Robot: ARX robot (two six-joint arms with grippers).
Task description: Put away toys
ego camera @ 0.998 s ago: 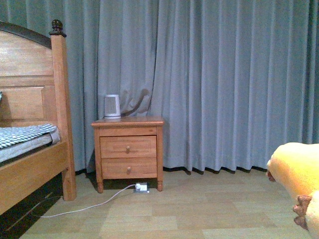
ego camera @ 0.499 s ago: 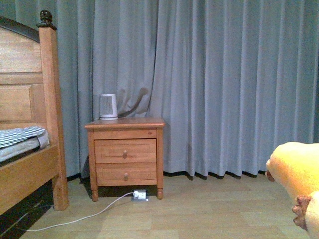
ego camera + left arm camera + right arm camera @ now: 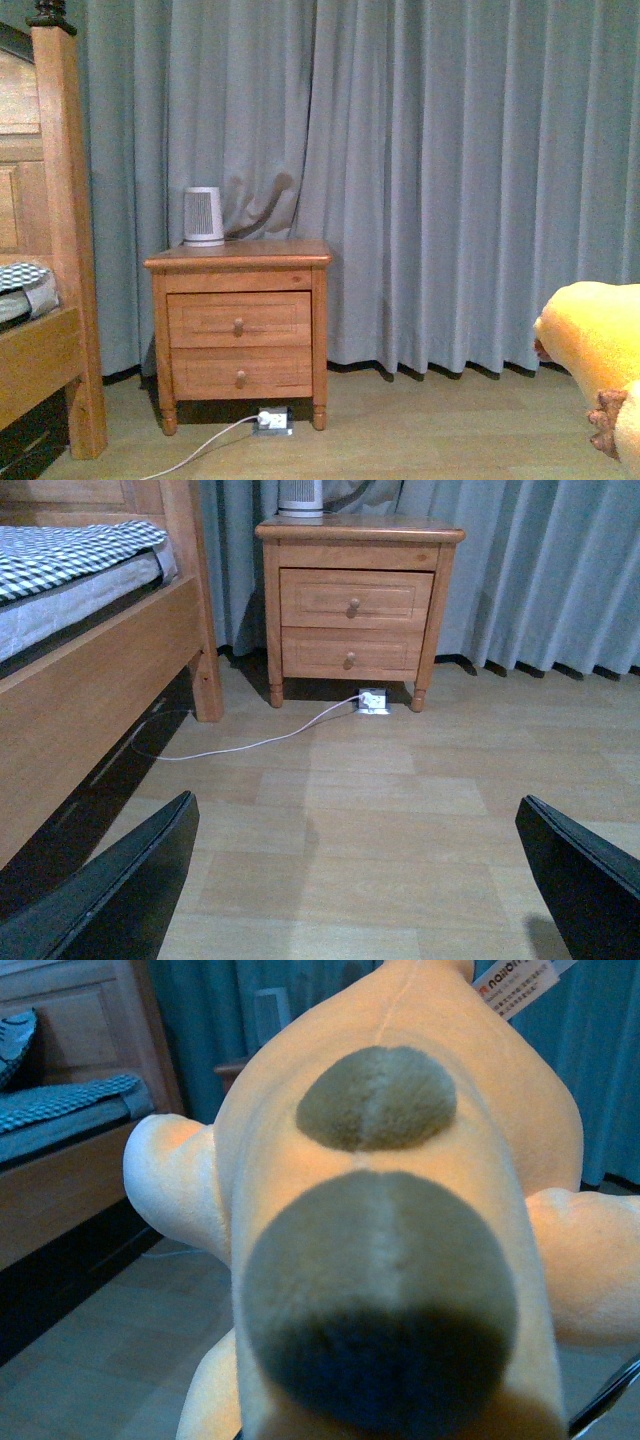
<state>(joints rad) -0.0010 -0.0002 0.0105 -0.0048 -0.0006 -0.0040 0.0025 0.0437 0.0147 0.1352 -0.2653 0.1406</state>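
Front view: the plush toy (image 3: 595, 345) sits at the lower right edge, with the nightstand (image 3: 240, 325) left of centre. Right wrist view: the toy fills the frame and hides the right gripper, so its state cannot be told. Only the left wrist view shows the left gripper (image 3: 355, 802), fingers spread wide and empty.

**What you cannot make out**

You get only part of the plush animal (image 3: 595, 350), cut by the frame edge well right of the nightstand (image 3: 238, 320). In the right wrist view it hides the right gripper. Its tag (image 3: 515, 977) is clipped and unreadable. Left of the nightstand, the bed (image 3: 62, 250) is cut off. The left gripper (image 3: 355, 880) shows only its fingertips (image 3: 130, 890).
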